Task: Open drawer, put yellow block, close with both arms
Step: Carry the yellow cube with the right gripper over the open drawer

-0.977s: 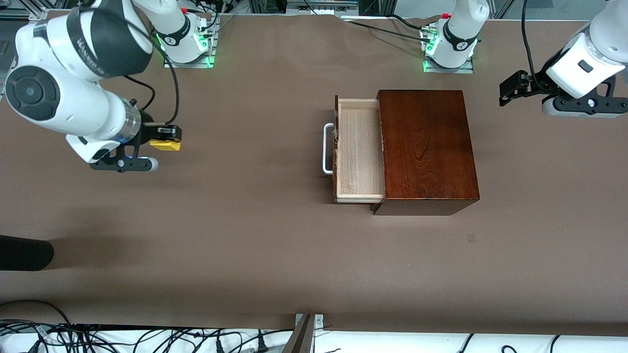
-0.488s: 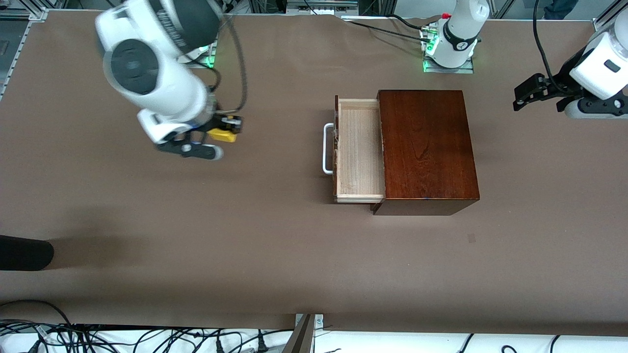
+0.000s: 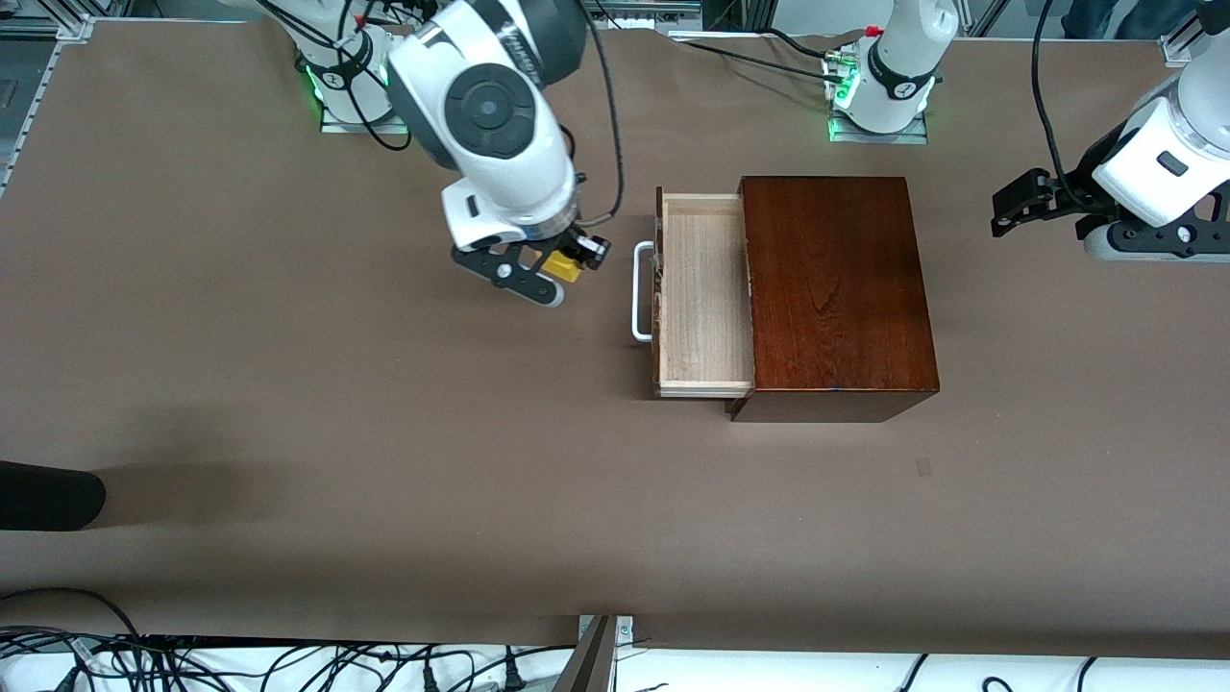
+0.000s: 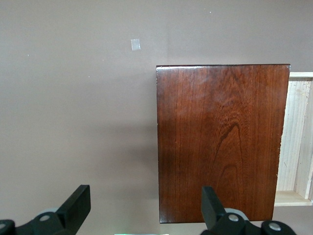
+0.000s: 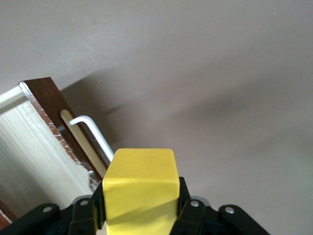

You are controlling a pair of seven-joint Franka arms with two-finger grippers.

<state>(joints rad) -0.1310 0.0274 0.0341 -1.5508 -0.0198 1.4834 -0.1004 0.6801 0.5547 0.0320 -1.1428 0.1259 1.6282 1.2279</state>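
My right gripper (image 3: 574, 259) is shut on the yellow block (image 3: 563, 265) and holds it above the table just beside the drawer's white handle (image 3: 640, 291). The block shows at the bottom of the right wrist view (image 5: 140, 186), with the handle (image 5: 93, 134) close by. The drawer (image 3: 703, 293) stands pulled out of the dark mahogany box (image 3: 834, 293), its pale tray bare inside. My left gripper (image 3: 1009, 204) is open and empty, up in the air past the box toward the left arm's end. The box also shows in the left wrist view (image 4: 222, 142).
A dark rounded object (image 3: 48, 495) lies at the table's edge toward the right arm's end. The arm bases (image 3: 879, 96) stand along the table's back edge. Cables lie below the table's near edge.
My right gripper has carried the yellow block across the table from the right arm's end to just beside the drawer handle. My left gripper has shifted slightly near the box.
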